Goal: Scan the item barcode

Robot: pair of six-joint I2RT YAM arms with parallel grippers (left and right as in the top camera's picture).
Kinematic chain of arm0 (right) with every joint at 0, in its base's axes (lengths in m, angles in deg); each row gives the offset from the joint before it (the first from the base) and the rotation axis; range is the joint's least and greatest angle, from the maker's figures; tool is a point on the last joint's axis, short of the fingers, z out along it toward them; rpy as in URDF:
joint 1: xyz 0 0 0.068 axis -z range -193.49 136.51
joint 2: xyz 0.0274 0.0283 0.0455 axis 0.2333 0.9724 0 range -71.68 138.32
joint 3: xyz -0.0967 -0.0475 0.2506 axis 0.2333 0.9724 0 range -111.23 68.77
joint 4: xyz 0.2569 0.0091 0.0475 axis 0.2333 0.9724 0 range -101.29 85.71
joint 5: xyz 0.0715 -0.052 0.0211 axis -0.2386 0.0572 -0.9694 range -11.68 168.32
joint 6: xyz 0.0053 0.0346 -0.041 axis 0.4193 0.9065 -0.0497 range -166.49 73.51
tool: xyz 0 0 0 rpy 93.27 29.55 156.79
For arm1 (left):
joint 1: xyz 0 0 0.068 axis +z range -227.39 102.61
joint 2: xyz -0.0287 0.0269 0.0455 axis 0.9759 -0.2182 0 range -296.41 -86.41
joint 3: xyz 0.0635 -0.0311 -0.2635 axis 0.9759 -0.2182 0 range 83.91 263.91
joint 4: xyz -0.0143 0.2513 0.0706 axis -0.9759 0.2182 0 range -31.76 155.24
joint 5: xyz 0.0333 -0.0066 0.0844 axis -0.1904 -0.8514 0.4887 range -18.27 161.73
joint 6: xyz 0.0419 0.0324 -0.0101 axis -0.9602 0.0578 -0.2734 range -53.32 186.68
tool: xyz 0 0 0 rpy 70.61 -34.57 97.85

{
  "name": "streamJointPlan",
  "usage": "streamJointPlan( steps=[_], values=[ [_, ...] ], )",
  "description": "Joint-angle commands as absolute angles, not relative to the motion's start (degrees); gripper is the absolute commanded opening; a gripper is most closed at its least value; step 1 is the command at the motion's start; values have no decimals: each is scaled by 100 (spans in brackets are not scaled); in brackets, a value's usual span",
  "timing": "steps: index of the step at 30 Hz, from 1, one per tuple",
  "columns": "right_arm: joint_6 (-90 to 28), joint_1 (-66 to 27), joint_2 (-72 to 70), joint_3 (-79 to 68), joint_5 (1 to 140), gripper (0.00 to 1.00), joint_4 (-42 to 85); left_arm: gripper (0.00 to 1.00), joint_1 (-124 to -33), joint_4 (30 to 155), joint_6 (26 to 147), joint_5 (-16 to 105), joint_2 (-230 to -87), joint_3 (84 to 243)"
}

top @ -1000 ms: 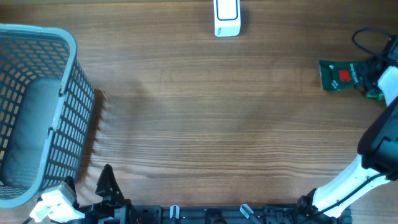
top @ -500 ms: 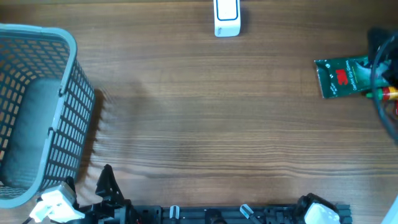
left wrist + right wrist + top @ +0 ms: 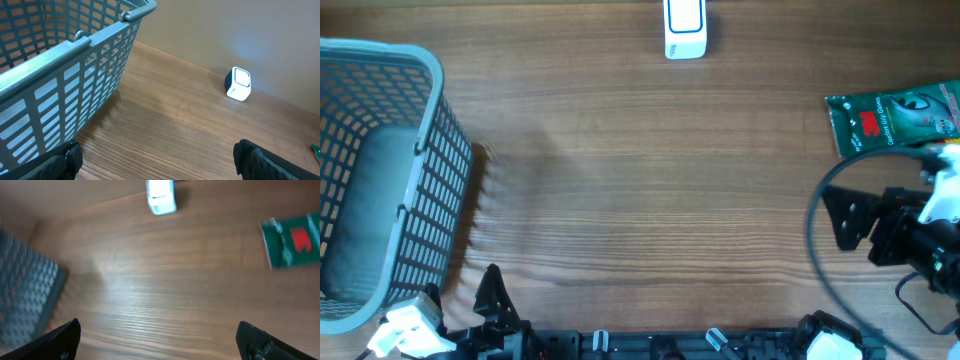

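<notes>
The item, a green packet [image 3: 893,120] with a red logo, lies flat on the table at the far right; it also shows blurred as the green packet [image 3: 292,241]. No barcode shows on it. The white scanner [image 3: 684,28] stands at the table's far edge, seen too as the scanner [image 3: 238,84] and the scanner [image 3: 161,196]. My right gripper [image 3: 840,220] hovers open and empty nearer the front than the packet; its fingers [image 3: 267,342] stand wide apart. My left gripper [image 3: 460,298] rests open at the front left, beside the basket, fingers [image 3: 62,159] far apart.
A grey mesh basket [image 3: 440,150] fills the left side; its wall [image 3: 90,85] is close to my left gripper. A black cable [image 3: 812,225] loops around my right arm. Bare wooden table [image 3: 650,180] lies between basket and packet.
My right gripper opened, let go of the green packet and pulled back toward the front edge. The packet now lies uncovered, shifted slightly. The left arm has not moved.
</notes>
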State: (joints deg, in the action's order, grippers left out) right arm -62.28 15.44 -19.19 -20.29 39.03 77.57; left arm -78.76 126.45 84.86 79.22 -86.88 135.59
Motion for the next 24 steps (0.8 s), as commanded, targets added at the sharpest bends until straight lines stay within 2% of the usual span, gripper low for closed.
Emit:
streamJointPlan(
  steps=[1, 4, 8, 14, 18, 20, 24],
  values=[
    [-8005, 1520, -2277, -1782, 3016, 100, 7719, 100, -7839, 12640, 8518, 7931, -8677, 13555],
    [-7874, 1520, -2680, -1314, 2819, 100, 7193, 100, -7839, 12640, 8518, 7931, -8677, 13555],
    [-6862, 1364, -3320, -195, 2817, 100, 5914, 100, -7839, 12640, 8518, 7931, -8677, 13555],
    [-5107, -297, -4857, 2867, 3348, 100, 1519, 100, -7839, 12640, 8518, 7931, -8677, 13555],
    [-4231, -950, -5943, 4539, 4445, 100, -521, 100, -7839, 12640, 8518, 7931, -8677, 13555],
    [-3776, -1206, -6620, 5210, 5212, 100, -1001, 100, -7839, 12640, 8518, 7931, -8677, 13555],
    [-3713, -1322, -7121, 5975, 5590, 100, -1640, 100, -7839, 12640, 8518, 7931, -8677, 13555]
  ],
)
